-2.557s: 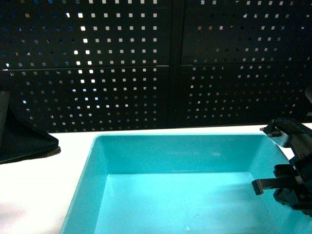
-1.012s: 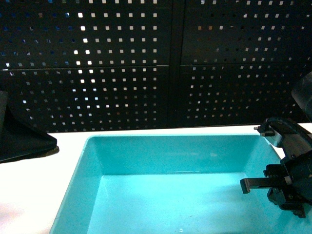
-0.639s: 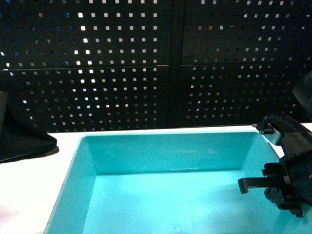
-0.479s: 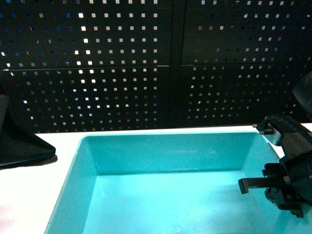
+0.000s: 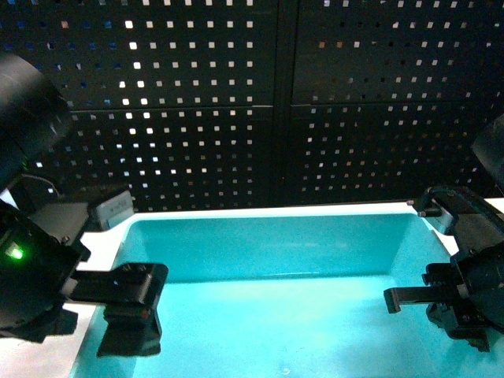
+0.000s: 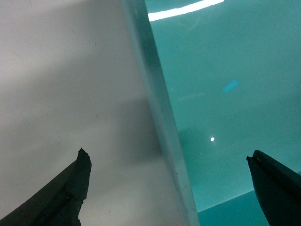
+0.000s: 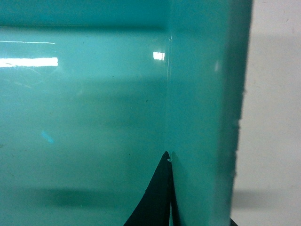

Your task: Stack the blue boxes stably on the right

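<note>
You have one turquoise bin [image 5: 268, 315] on the white worktop [image 6: 61, 84], and nothing on it or on either arm carries writing you could read. Two claws are in view. Your left claw [image 6: 174, 188] is spread wide and holds nothing; the bin's left wall runs between its two fingers [image 6: 61, 197], one outside over the worktop, one inside over the bin floor. Your right claw [image 7: 170, 188] is pinched onto the bin's right wall, one finger [image 7: 155, 197] pressed to its inner face. A black perforated panel [image 5: 276, 102] stands beyond both.
</note>
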Tool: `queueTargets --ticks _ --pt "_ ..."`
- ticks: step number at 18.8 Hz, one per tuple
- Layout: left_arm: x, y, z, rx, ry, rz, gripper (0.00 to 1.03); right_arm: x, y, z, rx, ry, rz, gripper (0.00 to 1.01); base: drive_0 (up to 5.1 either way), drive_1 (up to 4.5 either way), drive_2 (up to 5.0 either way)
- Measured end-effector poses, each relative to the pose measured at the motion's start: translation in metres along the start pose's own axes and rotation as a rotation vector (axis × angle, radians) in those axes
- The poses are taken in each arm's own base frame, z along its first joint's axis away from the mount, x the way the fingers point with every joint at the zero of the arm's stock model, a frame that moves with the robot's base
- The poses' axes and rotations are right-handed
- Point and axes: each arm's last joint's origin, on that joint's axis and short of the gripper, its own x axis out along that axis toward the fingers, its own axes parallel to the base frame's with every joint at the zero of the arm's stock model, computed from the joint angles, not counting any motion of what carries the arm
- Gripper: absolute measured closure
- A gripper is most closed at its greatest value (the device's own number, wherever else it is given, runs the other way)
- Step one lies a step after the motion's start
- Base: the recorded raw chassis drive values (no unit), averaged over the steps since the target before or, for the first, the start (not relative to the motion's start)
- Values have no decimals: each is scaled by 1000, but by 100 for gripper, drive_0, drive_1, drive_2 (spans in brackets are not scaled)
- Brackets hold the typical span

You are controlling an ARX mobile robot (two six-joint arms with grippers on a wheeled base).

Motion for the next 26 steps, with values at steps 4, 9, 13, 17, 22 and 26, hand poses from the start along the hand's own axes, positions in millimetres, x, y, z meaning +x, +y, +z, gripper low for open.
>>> queueTargets --ticks 4,9,13,17,22,26 --pt "8 -21 6 -5 -19 60 5 0 0 0 0 0 0 99 0 0 0" --pt "11 -32 10 -32 1 60 5 0 0 0 0 0 0 99 0 0 0" --pt "16 -27 4 -37 -5 94 5 0 0 0 0 0 0 99 0 0 0" --pt "18 -20 -4 -57 61 107 45 0 0 0 0 0 0 99 0 0 0" --pt "17 -15 -6 -94 88 116 83 0 0 0 0 0 1 99 0 0 0" --pt "16 -8 -7 -145 91 122 101 0 2 -1 -5 5 12 99 0 0 0"
